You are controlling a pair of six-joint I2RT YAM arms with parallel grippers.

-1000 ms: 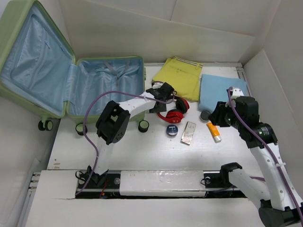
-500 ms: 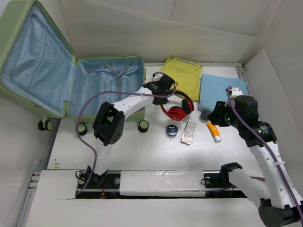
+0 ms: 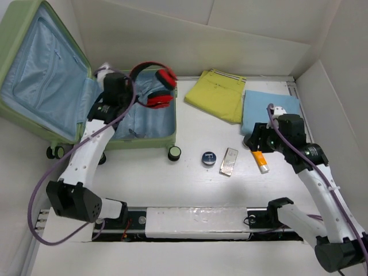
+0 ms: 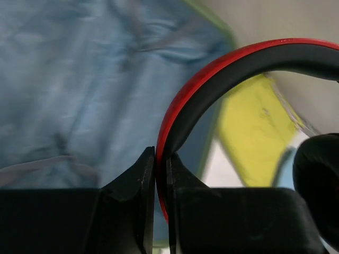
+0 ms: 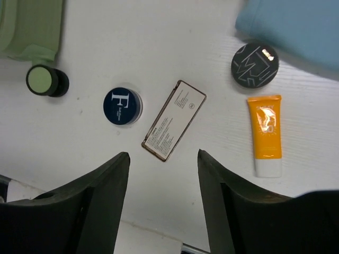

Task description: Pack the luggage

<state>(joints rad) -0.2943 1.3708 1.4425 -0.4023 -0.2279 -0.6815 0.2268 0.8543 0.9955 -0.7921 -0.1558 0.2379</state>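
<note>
1. Luggage is lying open at ten o'clock, looking empty.
2. Left gripper is pinching the red headphones tight, holding them above it.
3. Right gripper is hanging open at four o'clock; blue tin, orange tube and yellow cloth are waiting.

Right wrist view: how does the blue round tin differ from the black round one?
The blue tin bears a white letter F; the black tin has a white line pattern. The blue tin lies left of the flat case; the black tin sits at the edge of the blue cloth. Both are round, lying flat.
</note>
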